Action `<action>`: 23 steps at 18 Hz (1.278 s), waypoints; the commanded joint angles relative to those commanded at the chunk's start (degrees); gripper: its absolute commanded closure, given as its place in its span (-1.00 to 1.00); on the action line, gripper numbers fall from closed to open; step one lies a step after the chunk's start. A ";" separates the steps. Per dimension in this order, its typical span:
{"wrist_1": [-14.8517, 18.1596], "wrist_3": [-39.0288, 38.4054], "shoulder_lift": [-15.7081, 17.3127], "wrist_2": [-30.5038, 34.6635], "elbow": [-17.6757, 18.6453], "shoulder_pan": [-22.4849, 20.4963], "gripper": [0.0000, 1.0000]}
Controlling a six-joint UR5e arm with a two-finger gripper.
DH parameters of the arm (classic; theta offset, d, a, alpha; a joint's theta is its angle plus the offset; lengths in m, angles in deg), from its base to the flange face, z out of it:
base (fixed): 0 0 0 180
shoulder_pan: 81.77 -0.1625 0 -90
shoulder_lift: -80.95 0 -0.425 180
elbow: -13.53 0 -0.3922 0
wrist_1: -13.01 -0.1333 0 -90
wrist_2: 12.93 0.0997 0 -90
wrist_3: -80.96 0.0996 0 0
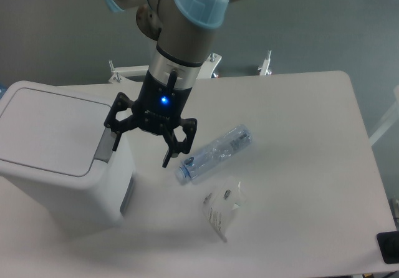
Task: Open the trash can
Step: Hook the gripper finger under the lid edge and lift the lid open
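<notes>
The trash can [56, 159] is a large boxy white bin at the left of the table, its flat lid [50, 128] shut. A grey push latch [103, 146] sits on its right rim. My gripper [142, 150] hangs just right of the can, fingers spread open and empty. Its left fingertip [116, 142] is close beside the latch; whether it touches I cannot tell. The right fingertip [168, 158] points down over the table.
A clear plastic bottle [215, 154] lies on the white table [299, 166] just right of the gripper. A small clear plastic bag [222, 212] lies in front of it. A black object [389, 247] sits at the table's right front corner.
</notes>
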 joint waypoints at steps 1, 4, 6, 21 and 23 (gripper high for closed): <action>0.00 0.00 -0.09 0.00 0.09 0.00 -1.00; 0.00 -0.18 0.17 0.00 0.88 0.09 -1.00; -0.09 -0.18 0.35 0.09 1.58 0.17 -1.00; 0.00 -0.26 0.88 0.09 1.93 0.62 -1.00; -0.09 -0.18 0.70 0.09 1.93 0.62 -1.00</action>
